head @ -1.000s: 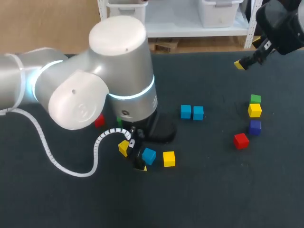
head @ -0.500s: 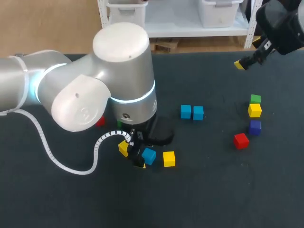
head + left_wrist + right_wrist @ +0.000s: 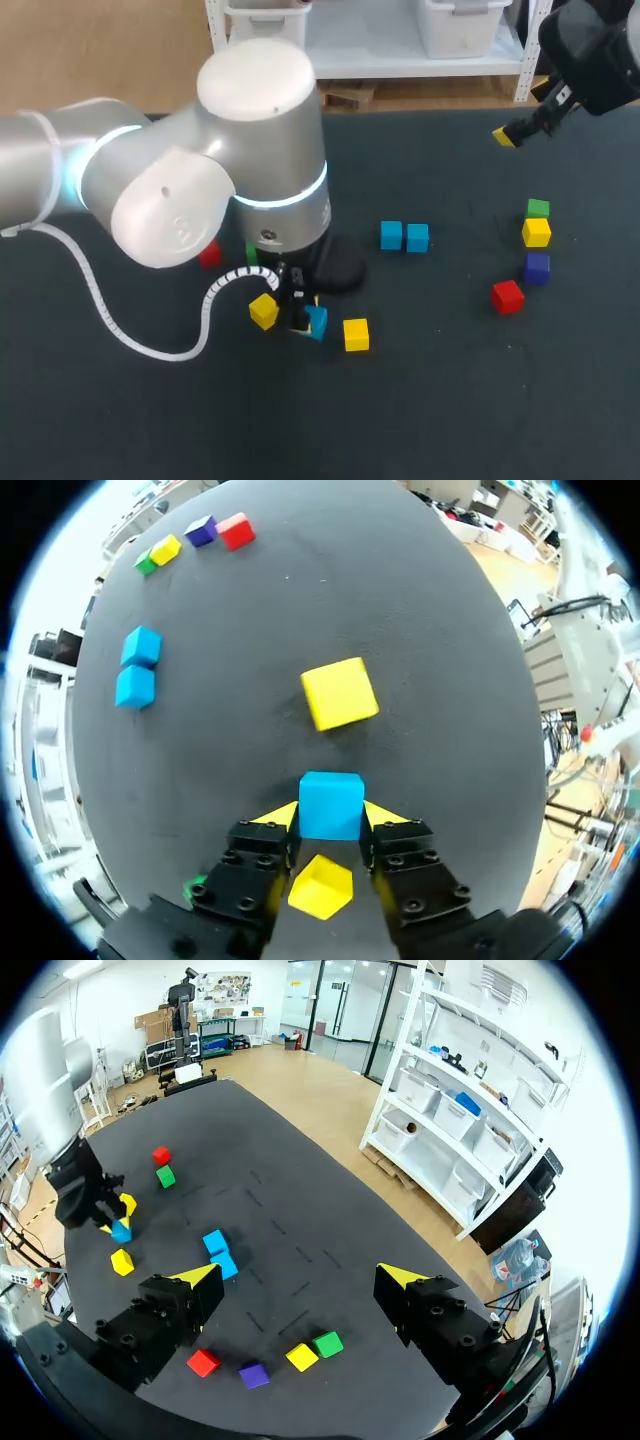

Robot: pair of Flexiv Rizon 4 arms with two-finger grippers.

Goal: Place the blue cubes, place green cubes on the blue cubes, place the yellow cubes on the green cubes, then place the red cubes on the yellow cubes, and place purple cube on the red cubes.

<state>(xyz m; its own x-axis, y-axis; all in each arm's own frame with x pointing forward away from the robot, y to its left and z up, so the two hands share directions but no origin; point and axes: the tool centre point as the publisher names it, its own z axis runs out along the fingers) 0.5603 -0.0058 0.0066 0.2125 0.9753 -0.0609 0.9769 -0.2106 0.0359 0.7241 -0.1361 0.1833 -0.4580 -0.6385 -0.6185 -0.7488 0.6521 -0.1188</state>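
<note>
The left gripper (image 3: 330, 817) pinched a blue cube (image 3: 331, 802) between its yellow tips. Seen from the head view, one yellow cube (image 3: 355, 334) lay at the blue cube's four o'clock and a second yellow cube (image 3: 263, 311) at its nine o'clock. The right gripper (image 3: 300, 1276) hung spread wide.

No readable text, label, number or sign anywhere.

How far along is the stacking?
Nothing is stacked yet. Two blue cubes sit side by side mid-table. The left gripper grips a third blue cube. Every upper layer is left: the green cube, yellow cube, purple cube and red cube lie loose. The right gripper is open.
</note>
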